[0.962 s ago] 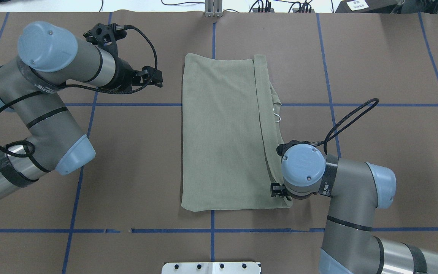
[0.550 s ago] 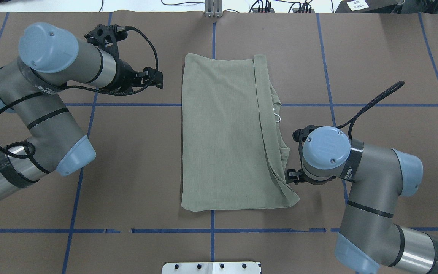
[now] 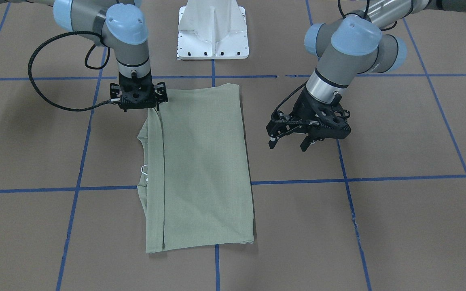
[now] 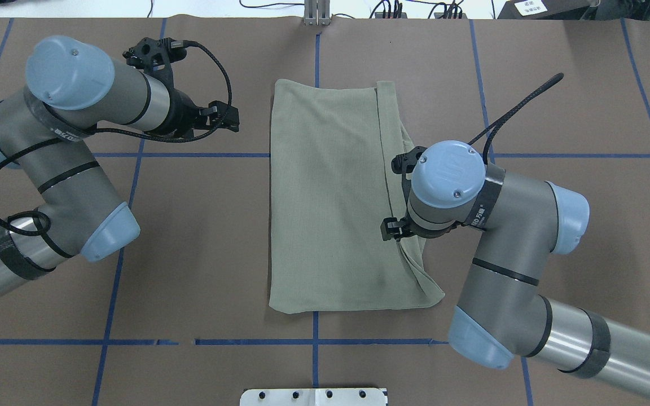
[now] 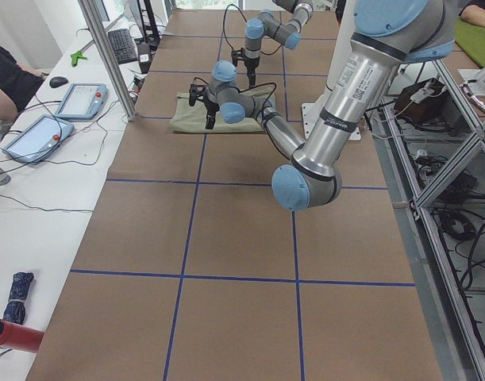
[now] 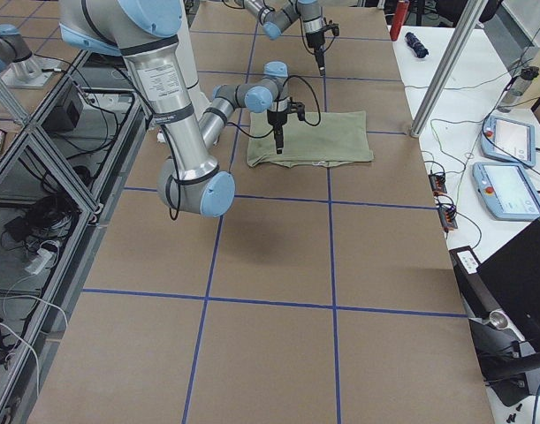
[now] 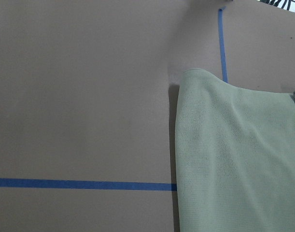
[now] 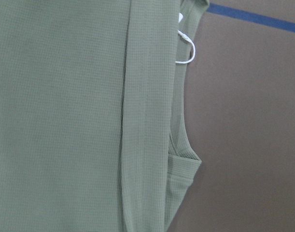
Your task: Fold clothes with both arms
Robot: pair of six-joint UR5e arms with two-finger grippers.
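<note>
Overhead exterior puts the sage-green long-sleeved shirt (image 4: 325, 197) at the middle of the bench (image 4: 573, 73). It is already folded lengthwise into a narrow rectangle, with a thin strip lapped along its right edge. We judge the crosswise folds are left to do. Our right claw (image 3: 138, 99) hangs above that right edge; it gapes wide. Our left claw (image 3: 289, 137) hovers left of the shirt, spread wide and empty, plainest from the front. The right wrist view shows the white hang-tag loop (image 8: 187, 48), which the overhead hides beneath the arm.
</note>
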